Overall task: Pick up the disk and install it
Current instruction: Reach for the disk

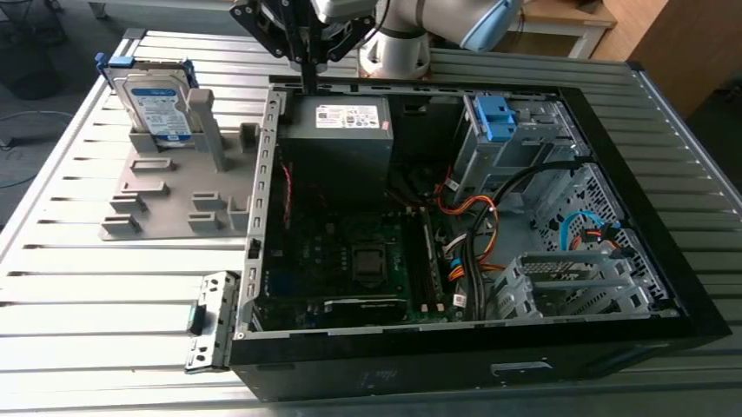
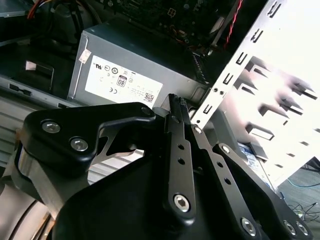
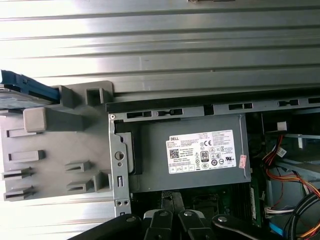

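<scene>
Nearest to me, a black steel case (image 1: 464, 365) is lying open on the ribbed aluminium table (image 1: 82, 287). A small punched-metal bracket (image 1: 207, 323) is sitting just beside its corner, toward the exterior view's left. Inside, a dark green board (image 1: 347, 261) is lying flat. Orange, blue and black cables (image 1: 475, 234) are looping across toward a slotted grey cage (image 1: 574, 278).

Further back, a plain grey box (image 1: 342, 143) with a white sticker is sitting against the rear wall. A small blue plastic clip (image 1: 495, 117) is sitting in the silvery bay beside it.

Outside the case, toward the exterior view's left, a matte grey holder (image 1: 162, 204) with blocky slots and posts is lying on the table. The disk (image 1: 156, 100) is standing upright on edge at the holder's far end. It is silver, with a white-and-blue label and a bright blue frame around it.

Farthest off, the gripper (image 1: 308, 80) is hanging over the case's rear rim, just above the grey box and well apart from the disk. Its flat black fingers (image 2: 172, 130) are pressing together into one narrow blade, with nothing between them. The smooth pale arm (image 1: 440, 22) is curving away behind it.
</scene>
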You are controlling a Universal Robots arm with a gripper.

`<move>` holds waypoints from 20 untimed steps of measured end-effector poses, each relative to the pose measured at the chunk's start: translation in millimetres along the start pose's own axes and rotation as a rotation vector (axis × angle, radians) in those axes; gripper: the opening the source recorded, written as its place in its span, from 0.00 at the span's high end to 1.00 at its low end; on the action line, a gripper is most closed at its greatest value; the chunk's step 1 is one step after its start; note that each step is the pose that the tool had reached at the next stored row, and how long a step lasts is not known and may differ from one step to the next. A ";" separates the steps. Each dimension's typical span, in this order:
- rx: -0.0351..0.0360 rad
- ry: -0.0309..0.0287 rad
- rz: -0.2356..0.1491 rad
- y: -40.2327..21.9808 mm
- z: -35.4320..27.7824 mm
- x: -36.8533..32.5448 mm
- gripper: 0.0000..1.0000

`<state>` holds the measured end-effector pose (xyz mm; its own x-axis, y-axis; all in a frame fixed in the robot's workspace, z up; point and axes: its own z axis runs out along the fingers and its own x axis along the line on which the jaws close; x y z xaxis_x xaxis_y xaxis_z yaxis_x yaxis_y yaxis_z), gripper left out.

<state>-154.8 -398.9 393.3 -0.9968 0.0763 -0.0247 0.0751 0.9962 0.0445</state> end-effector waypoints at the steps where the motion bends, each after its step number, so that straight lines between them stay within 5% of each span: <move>1: 0.0001 0.0001 0.000 0.0 -0.1 0.6 0.89; 20: 0.0001 0.0001 0.000 -1.1 -0.5 14.5 0.89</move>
<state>-169.3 -398.9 393.3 -0.9968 0.0762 -0.0246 0.0751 0.9962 0.0443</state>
